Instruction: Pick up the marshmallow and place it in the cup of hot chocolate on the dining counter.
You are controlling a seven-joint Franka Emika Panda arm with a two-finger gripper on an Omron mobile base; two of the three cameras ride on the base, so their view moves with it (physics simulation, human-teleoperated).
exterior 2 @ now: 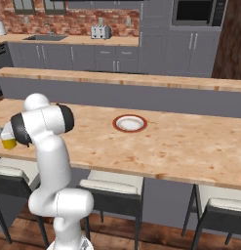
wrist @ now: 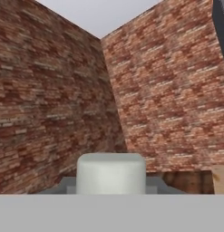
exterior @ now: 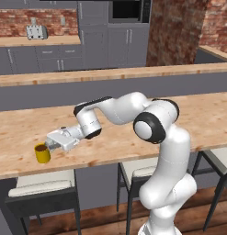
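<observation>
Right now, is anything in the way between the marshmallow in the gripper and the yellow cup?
Nothing visible. The gripper holds the marshmallow right beside the rim of the cup of hot chocolate on the dining counter.

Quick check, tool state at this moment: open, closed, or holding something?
Tool: closed on the marshmallow, held level right by the rim of the cup of hot chocolate on the dining counter.

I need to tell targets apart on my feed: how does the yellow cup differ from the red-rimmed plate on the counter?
The yellow cup is a tall cylinder, dark inside; the plate is flat and white with a red rim. The cup sits right at the end effector; the plate lies apart from the arm, farther along. Both rest on the dining counter.
</observation>
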